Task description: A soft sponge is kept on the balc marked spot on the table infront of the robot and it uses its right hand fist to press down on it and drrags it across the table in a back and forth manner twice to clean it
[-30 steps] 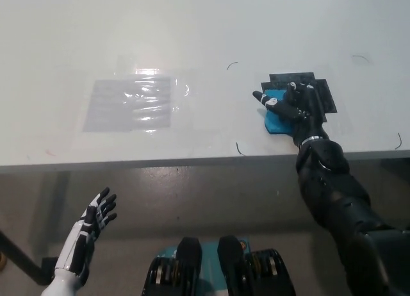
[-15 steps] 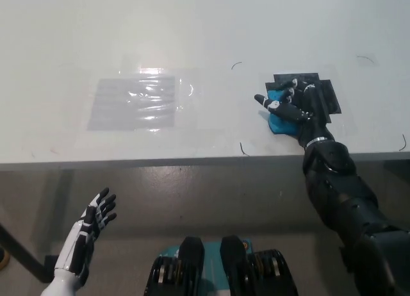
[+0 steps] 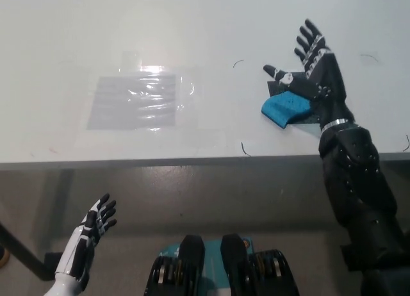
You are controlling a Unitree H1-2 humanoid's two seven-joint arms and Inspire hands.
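Note:
A blue sponge (image 3: 284, 109) lies on the white table (image 3: 192, 27) at the right, half over the black marked spot (image 3: 274, 88). My black right hand (image 3: 314, 72) is raised over it, open, with its fingers spread and pointing away from me. The heel of the palm is at the sponge's right edge; I cannot tell whether they touch. The sponge's near edge looks slightly tilted. My white left hand (image 3: 90, 235) rests below the table's front edge at the lower left, open and holding nothing.
A shiny clear taped patch (image 3: 134, 102) lies on the table left of centre. Thin black pen marks (image 3: 243, 148) sit around the sponge area. The table's front edge (image 3: 192, 161) runs across the middle of the view.
My right hand has lifted off the sponge and spread its fingers, after lying curled on it. More of the sponge now shows. The left hand has stayed put.

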